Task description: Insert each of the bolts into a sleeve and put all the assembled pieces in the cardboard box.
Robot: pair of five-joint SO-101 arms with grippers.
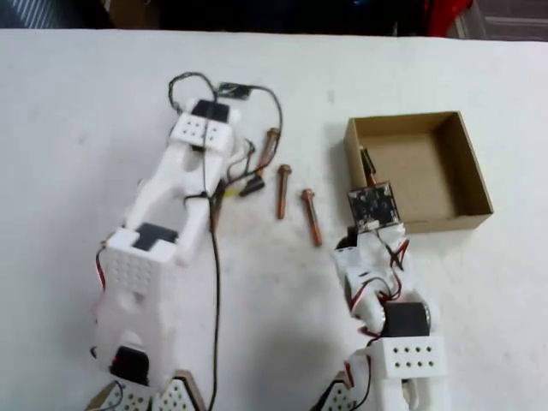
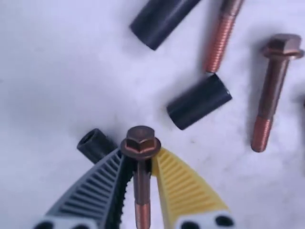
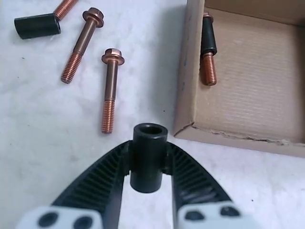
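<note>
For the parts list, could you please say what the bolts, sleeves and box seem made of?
Bolts: metal, probably copper-plated, judging by the reddish sheen and threads. Sleeves: matte black, plastic or coated metal; unclear. Box: brown cardboard, ribbed floor, frayed edge.

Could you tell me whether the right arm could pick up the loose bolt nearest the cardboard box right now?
Probably not yet: the right pincer is shut on a black sleeve, so it has no room. The bolt itself lies uncovered on the table.
</note>
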